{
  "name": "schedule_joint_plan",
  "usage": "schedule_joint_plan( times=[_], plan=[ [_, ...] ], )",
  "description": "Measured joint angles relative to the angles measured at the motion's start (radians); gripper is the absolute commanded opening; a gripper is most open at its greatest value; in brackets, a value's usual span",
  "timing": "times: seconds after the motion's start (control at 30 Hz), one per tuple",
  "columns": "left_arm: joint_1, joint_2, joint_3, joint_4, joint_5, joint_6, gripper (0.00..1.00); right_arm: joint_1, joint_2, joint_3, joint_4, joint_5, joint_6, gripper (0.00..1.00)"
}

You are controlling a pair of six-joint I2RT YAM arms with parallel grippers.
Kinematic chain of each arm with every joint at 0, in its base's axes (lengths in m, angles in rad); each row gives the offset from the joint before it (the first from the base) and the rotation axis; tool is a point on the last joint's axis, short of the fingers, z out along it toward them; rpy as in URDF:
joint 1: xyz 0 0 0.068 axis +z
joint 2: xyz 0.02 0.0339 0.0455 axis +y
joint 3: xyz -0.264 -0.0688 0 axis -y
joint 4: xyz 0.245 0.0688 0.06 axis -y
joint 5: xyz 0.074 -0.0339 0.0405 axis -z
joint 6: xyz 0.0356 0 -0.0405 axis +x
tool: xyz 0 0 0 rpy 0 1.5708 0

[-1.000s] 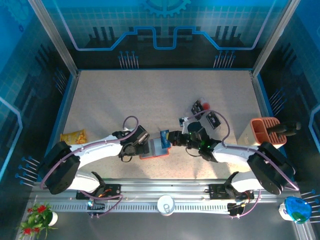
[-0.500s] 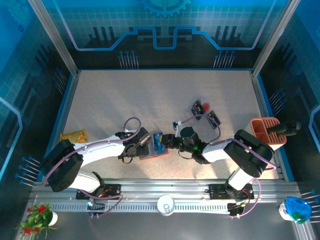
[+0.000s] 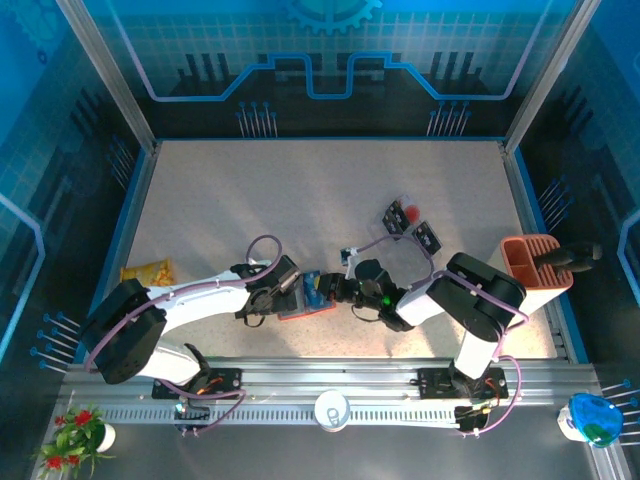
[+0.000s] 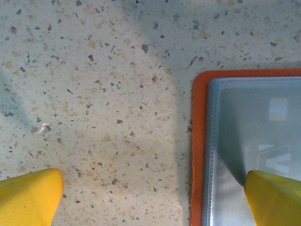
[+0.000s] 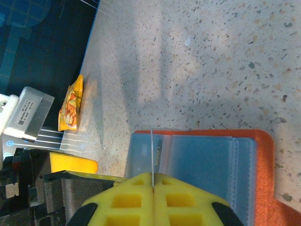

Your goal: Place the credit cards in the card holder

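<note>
Lying open near the front edge of the table [image 3: 250,200], the holder [image 3: 305,312] had its clear pockets facing up. A card [image 5: 152,150] stood edge-on over one pocket, pinched in the closed right gripper [image 5: 153,181], probably to slide it in. The left gripper [image 4: 150,202] was spread wide, with one finger [image 4: 275,197] over the pocket sheet, likely to steady it. Two more cards [image 3: 401,215] lay close together, farther back.

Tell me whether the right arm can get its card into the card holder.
Probably yes. The right gripper, shut on a thin card, sits at the clear pockets of the open card holder, nothing between; the open left gripper straddles its far edge.
</note>
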Motion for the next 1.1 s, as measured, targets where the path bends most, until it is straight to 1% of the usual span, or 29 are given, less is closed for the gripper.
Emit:
schedule_joint_plan(
  times=[0.73,1.1],
  plan=[
    [0.0,0.0,0.0,0.0,0.0,0.0,0.99,0.005,0.039,0.02,0.063,0.0,0.03,0.0],
    [0.0,0.0,-0.006,0.005,-0.003,0.0,0.99,0.011,0.126,0.02,0.132,0.0,0.06,0.0]
  ],
)
